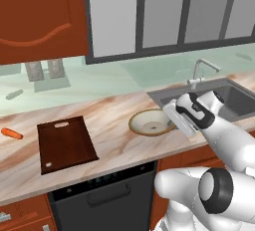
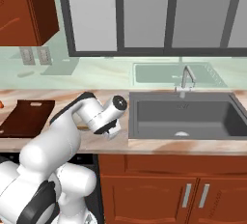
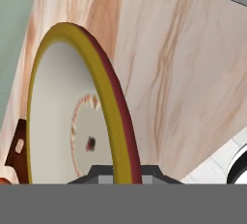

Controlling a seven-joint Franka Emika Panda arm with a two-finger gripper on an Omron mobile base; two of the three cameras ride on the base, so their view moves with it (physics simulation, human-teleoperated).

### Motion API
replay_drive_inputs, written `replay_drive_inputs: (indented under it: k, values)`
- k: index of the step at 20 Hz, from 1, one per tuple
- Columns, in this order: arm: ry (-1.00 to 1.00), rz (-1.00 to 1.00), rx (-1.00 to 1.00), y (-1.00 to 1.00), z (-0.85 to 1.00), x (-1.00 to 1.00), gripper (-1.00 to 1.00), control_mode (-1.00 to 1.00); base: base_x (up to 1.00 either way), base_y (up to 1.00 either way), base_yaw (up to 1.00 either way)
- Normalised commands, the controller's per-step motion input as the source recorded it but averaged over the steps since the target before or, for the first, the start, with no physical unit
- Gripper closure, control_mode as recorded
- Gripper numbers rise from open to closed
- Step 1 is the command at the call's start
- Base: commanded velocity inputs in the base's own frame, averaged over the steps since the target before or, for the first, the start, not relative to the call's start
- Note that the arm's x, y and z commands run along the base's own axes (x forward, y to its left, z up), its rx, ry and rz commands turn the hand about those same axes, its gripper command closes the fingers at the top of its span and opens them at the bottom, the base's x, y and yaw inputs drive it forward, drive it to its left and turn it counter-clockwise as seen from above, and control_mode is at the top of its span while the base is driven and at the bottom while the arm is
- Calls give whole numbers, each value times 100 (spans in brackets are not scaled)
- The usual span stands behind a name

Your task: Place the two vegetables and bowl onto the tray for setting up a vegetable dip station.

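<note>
The bowl (image 1: 149,122), tan-rimmed and pale inside, is held above the marble counter just left of the sink. My gripper (image 1: 175,119) reaches down at its right rim. In the hand view the bowl's rim (image 3: 108,97) runs straight between the fingertips of the gripper (image 3: 123,174), which is shut on it. The dark brown tray (image 1: 64,145) lies flat to the bowl's left, slot handle at its far end, with nothing on it. An orange carrot (image 1: 11,134) lies on the counter left of the tray. The tray (image 2: 29,117) also shows beyond my arm in the right base view.
A grey sink (image 2: 185,114) with a faucet (image 2: 187,78) lies right of the bowl. A red-brown wall cabinet (image 1: 40,16) hangs above the tray. The counter's front edge (image 1: 124,168) runs close below the tray and bowl.
</note>
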Motion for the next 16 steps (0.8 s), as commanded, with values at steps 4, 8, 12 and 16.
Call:
replay_drive_inputs:
  k: [4,8,12,16]
  values:
    - [0,0,0,0,0,0,100,100,12,47,5]
    - [0,0,0,0,0,0,100,100,14,42,6]
    - [0,0,0,0,0,0,100,100,22,31,7]
    - [0,0,0,0,0,0,100,100,22,30,7]
